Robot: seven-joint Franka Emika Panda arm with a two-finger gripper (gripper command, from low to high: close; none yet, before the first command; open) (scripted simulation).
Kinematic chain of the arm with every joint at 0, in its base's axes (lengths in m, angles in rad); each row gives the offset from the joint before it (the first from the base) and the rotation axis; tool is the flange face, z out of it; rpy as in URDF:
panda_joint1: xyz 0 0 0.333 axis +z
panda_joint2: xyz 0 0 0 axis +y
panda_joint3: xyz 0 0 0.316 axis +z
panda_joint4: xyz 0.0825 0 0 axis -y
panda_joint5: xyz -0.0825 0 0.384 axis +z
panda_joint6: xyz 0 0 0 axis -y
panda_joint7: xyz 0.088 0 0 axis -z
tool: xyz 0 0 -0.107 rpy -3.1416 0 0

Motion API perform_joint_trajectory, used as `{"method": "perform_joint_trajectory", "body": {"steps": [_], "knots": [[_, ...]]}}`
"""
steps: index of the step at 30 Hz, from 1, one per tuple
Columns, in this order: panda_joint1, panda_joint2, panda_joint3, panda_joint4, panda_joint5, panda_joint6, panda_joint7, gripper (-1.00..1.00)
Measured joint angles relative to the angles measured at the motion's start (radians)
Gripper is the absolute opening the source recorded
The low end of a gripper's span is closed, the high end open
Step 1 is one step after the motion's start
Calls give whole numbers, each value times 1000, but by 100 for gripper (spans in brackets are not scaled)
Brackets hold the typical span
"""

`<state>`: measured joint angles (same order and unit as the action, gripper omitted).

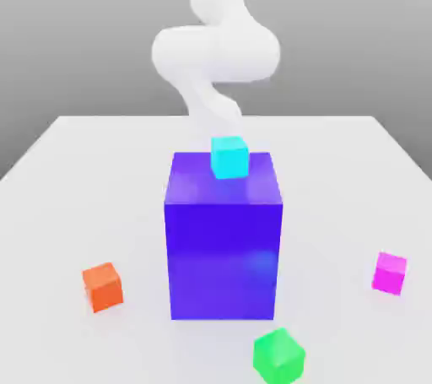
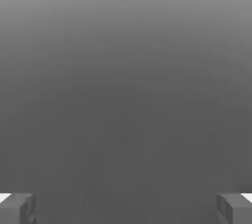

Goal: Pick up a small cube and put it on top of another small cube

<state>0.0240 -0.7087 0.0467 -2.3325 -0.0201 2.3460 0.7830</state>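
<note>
The gripper (image 2: 126, 208) has its two fingertips (image 2: 17, 208) spread wide with nothing between them, and in the exterior view the white arm (image 1: 215, 53) rises behind the big blue-purple block (image 1: 224, 235). To start well, it probably ought to stay spread, travel over the block, and settle squarely above the small magenta-pink cube (image 1: 390, 273) before descending. That cube sits on the white table (image 1: 76, 163) near the edge at the exterior view's right, well apart from the arm, with the block between them.
</note>
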Motion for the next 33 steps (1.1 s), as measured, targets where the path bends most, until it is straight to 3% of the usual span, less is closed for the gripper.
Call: {"method": "perform_joint_trajectory", "body": {"steps": [23,26,30,31,33], "knots": [[313,836,354,-299,-175,424,-163,0],[358,934,317,-295,-243,490,-124,0],[460,1060,192,-266,-357,583,-38,0],[481,1082,168,-261,-375,599,-25,-100],[481,1082,168,-261,-375,599,-24,-100]]}}
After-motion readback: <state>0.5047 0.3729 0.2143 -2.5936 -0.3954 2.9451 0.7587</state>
